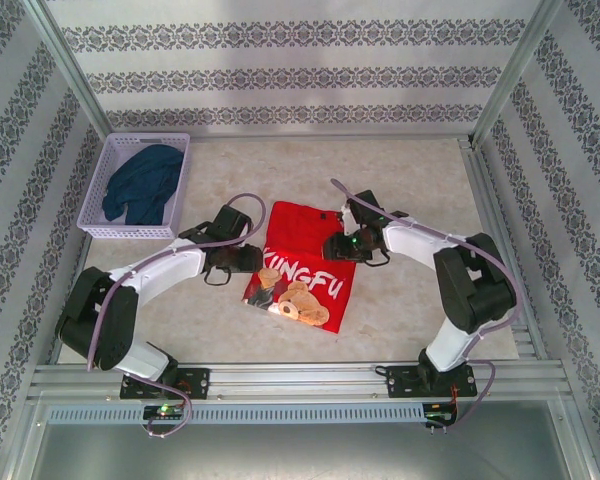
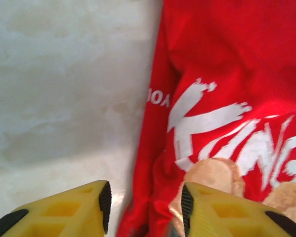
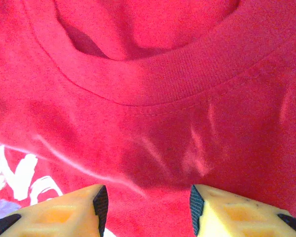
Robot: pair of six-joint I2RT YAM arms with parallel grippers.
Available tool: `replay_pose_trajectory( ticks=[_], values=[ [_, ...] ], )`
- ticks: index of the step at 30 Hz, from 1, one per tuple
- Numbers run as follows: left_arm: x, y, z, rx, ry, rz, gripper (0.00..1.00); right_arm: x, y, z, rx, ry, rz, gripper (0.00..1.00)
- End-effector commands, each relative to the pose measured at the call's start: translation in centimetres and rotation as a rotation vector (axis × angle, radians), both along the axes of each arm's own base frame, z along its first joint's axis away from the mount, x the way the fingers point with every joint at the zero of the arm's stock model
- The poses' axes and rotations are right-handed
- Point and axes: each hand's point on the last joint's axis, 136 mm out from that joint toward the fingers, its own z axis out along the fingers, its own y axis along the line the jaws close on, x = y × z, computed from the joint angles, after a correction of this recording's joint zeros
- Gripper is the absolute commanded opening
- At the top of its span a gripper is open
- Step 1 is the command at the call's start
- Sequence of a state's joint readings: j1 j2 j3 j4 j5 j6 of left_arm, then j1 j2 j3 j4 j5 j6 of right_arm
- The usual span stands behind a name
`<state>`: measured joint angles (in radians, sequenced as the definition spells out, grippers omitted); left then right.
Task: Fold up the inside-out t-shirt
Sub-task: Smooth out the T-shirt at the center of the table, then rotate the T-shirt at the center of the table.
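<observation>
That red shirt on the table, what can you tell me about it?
The red t-shirt is soft knit fabric, lying flat on the table as a rough rectangle. Facing up: white KUNGFU lettering above tan cartoon figures. Its ribbed collar is at the far end. The left fingers stand open at its left edge, the right fingers open near the collar.

Red t-shirt (image 1: 302, 228) with white lettering; navy garment (image 1: 145, 185)
</observation>
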<state>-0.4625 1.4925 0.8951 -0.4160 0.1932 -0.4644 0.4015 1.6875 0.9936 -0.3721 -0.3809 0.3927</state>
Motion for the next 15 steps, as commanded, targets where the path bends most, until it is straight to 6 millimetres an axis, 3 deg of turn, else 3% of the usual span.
replay_pose_trajectory(
  ticks=[1, 5, 8, 10, 15],
  values=[
    [2.1, -2.2, 1.5, -0.093, -0.034, -0.041, 0.44, 0.8, -0.9, 2.4, -0.022, -0.081, -0.020, 0.50],
    [3.7, -4.9, 2.4, -0.187, -0.047, -0.099, 0.43, 1.7, -3.2, 2.5, -0.026, -0.100, -0.114, 0.50],
    [4.8, -6.8, 3.1, -0.257, -0.055, -0.137, 0.43, 3.0, -3.2, 2.3, -0.006, -0.112, -0.129, 0.50],
    [5.5, -7.1, 2.1, -0.250, -0.033, -0.137, 0.43, 3.8, -2.8, 1.6, -0.006, -0.094, -0.132, 0.50],
    [5.7, -5.8, -2.5, -0.119, 0.090, -0.093, 0.41, 5.4, -3.9, -1.0, -0.052, -0.023, -0.179, 0.48]
  ],
)
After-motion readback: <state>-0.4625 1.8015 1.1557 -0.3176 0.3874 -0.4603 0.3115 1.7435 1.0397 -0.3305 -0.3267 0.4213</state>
